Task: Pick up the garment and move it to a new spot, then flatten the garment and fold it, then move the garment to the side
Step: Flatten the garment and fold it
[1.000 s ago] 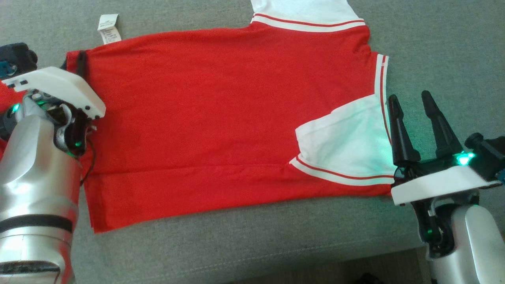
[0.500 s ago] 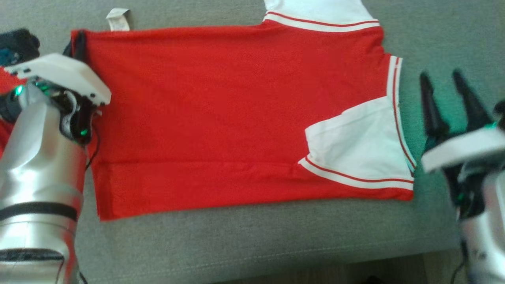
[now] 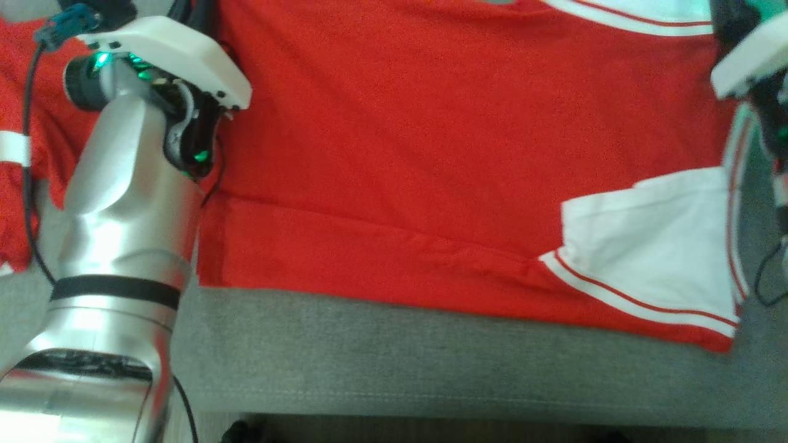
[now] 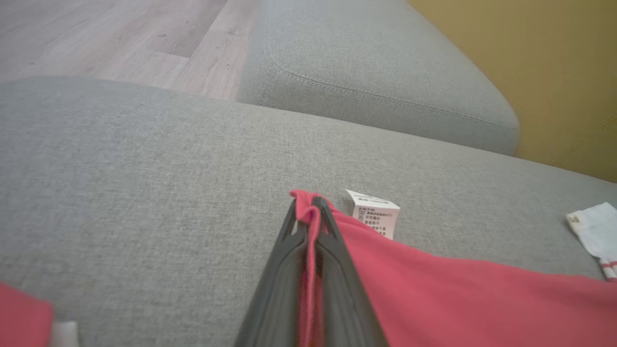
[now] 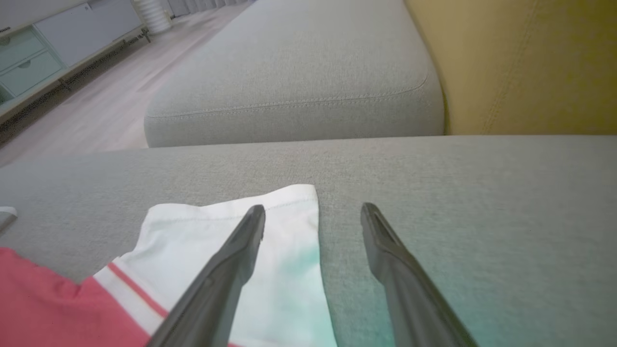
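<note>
The garment [image 3: 431,154], a red short-sleeved shirt with white sleeves edged in red and white stripes, lies spread flat across the grey sofa seat [image 3: 394,363] and takes up most of the head view, its near hem running along the lower middle of the frame. One white sleeve [image 3: 652,240] is folded inward onto the red body at the lower right.

The left gripper [image 4: 311,205] is closed tight on the shirt. In the left wrist view its two dark fingers rise from the bottom centre pressed together, with a thin fold of red cloth pinched between them and a small tuft poking out past the tips. A white care label [image 4: 373,217] sticks up just to the right of the tips. In the head view this arm's silver forearm and white wrist housing sit at the upper left, over the shirt's left edge.

The right gripper [image 5: 313,208] is spread wide and holds nothing. In the right wrist view one finger crosses the other sleeve [image 5: 289,270] at centre frame, and the other finger stands over bare grey upholstery; whether either tip touches the surface cannot be told.

A second red cloth with a white band [image 3: 18,184] lies at the left edge of the head view. Beyond the seat, the wrist views show another grey cushion [image 4: 376,72], a yellow backrest [image 5: 530,62], a wooden floor [image 4: 120,38] and a pale drawer unit [image 5: 48,48] at the upper left
</note>
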